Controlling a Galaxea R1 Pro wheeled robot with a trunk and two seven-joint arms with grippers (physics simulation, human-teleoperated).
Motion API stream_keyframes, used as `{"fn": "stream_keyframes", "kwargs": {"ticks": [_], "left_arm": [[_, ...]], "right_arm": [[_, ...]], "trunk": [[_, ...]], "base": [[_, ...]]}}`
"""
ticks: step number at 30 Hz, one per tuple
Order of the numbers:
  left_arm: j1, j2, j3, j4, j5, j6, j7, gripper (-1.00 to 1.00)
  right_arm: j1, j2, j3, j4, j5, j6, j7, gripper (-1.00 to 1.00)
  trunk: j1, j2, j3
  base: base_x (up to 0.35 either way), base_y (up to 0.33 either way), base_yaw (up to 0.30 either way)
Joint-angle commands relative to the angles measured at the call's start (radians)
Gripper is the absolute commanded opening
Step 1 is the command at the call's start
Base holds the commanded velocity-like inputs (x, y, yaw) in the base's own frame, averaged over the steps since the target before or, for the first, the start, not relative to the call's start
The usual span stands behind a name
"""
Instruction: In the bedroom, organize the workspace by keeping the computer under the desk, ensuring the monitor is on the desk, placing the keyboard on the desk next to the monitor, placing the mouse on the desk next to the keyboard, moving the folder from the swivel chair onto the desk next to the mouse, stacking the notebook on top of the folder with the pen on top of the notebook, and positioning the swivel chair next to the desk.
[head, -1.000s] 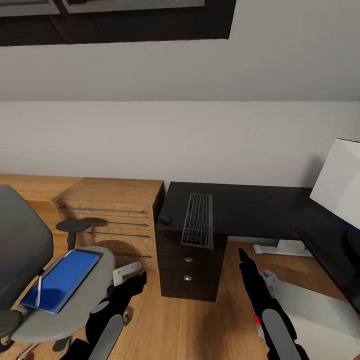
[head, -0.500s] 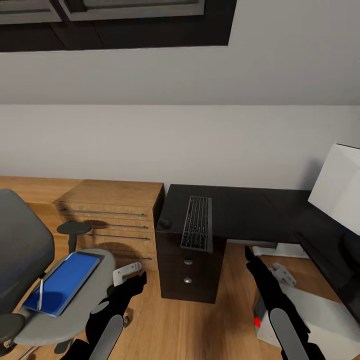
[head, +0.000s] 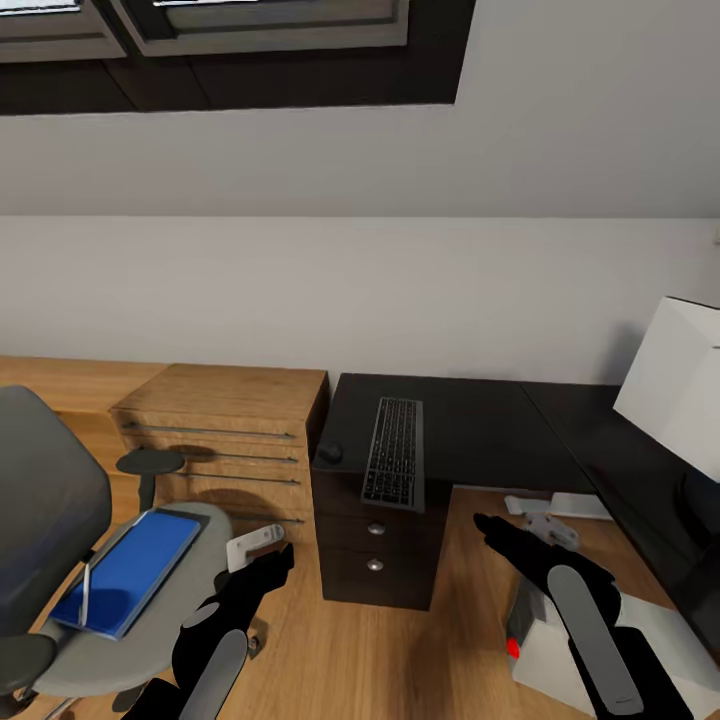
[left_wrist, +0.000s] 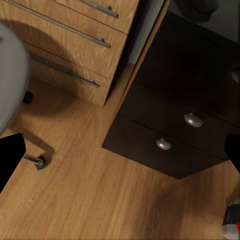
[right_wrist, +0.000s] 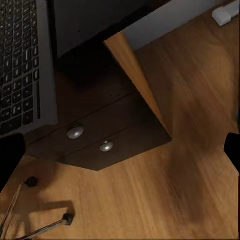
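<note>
Blue folder lies on the swivel chair seat, just outboard of your left gripper. Swing that gripper, jaws spread and empty, low over its near edge; your right gripper seems empty, though I cannot tell its jaws.

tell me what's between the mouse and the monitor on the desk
In the head view, the keyboard lies between the mouse and the monitor, then bare desk.
</note>
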Motion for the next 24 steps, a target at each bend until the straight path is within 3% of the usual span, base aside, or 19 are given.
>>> {"fn": "stream_keyframes", "kwargs": {"ticks": [1,3,4,9,11,17,24], "left_arm": [[-0.001,0.001,-0.002,-0.001,0.008,0.002,0.009,1.00],[-0.001,0.000,-0.002,-0.001,0.008,0.002,0.009,1.00],[-0.001,0.000,-0.003,-0.001,0.007,0.002,0.009,1.00],[-0.001,0.000,-0.004,-0.001,0.007,0.003,0.009,1.00],[-0.001,-0.001,-0.005,-0.001,0.007,0.003,0.010,1.00],[-0.001,-0.002,-0.013,0.015,0.008,0.002,0.016,1.00],[-0.001,-0.004,-0.024,0.033,0.007,0.000,0.017,1.00]], "right_arm": [[-0.017,-0.001,0.003,0.001,-0.002,0.008,-0.017,1.00],[-0.068,-0.001,0.009,0.014,0.030,0.023,-0.047,1.00],[-0.129,-0.001,0.029,0.039,0.087,0.050,-0.092,1.00],[-0.189,0.001,0.103,0.059,0.210,0.106,-0.136,1.00],[-0.197,0.001,0.116,0.072,0.240,0.094,-0.140,1.00],[-0.203,-0.005,0.134,0.127,0.269,-0.034,-0.146,1.00],[-0.189,-0.019,0.150,0.125,0.296,-0.046,-0.143,1.00]], "trunk": [[-0.004,0.007,0.002],[-0.012,0.021,0.008],[-0.015,0.028,0.011],[-0.035,0.063,0.027],[-0.042,0.077,0.033],[-0.065,0.119,0.052],[-0.092,0.168,0.074]], "base": [[0.000,0.000,0.000],[0.000,0.000,0.000],[0.000,0.000,0.000],[0.000,0.000,0.000],[0.000,0.000,0.000],[0.000,0.000,0.000],[-0.005,0.000,0.000]]}}
